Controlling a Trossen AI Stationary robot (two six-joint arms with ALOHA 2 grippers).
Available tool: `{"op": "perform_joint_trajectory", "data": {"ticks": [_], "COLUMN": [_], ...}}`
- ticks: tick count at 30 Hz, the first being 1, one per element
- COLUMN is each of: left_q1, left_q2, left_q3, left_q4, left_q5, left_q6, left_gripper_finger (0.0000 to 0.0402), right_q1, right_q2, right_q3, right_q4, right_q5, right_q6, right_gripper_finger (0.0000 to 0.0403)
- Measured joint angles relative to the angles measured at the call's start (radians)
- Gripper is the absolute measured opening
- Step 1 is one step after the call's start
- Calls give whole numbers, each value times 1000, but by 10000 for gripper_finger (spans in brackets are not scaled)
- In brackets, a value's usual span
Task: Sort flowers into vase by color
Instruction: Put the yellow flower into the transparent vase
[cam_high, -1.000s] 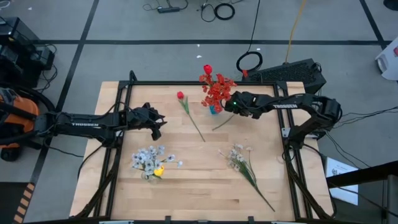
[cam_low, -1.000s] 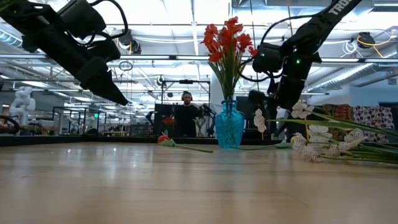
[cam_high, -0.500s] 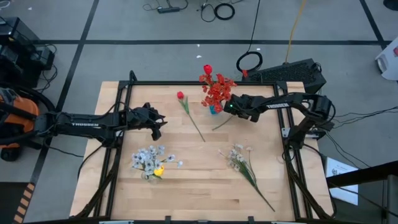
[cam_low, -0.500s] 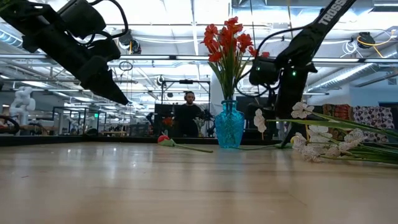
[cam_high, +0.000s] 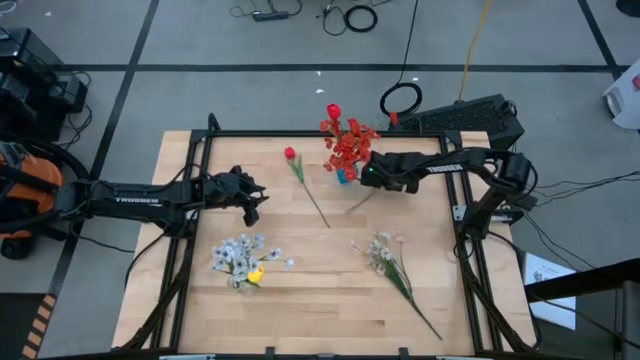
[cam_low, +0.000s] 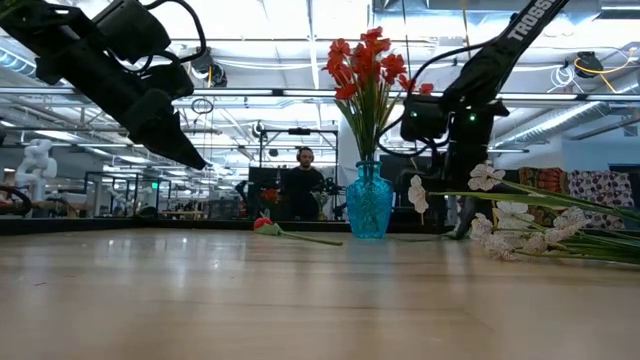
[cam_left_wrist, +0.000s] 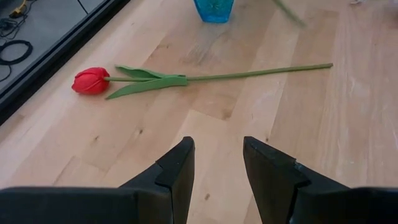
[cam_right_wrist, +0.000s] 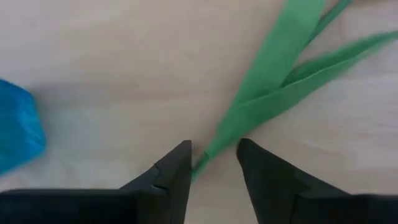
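The right gripper hangs open astride a green stem beside the blue vase, seemingly not gripping. The left gripper waits open near a red tulip.

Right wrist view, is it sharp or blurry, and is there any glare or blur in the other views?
Right wrist view: green leaf and blue vase look soft and out of focus. Left wrist view: red tulip is crisp. Low view: bright ceiling lights wash out behind the red flowers, and the tabletop shows a pale sheen.

One camera looked straight down over the pale wooden table; another sat level at tabletop height; both wrist cameras peered closely forward. All shared the teal-blue glass vase.
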Motion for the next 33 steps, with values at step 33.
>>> {"op": "perform_joint_trajectory", "data": {"ticks": [33], "left_q1": [0], "left_q2": [0], "left_q3": [0], "left_q4": [-2], "left_q5": [7], "left_q6": [-55], "left_gripper_finger": [145], "right_q1": [215], "right_q2": [-606], "right_q3": [-14], "right_q4": [-253], "right_q5": [413], "right_q6": [-146], "right_gripper_finger": [1]}}
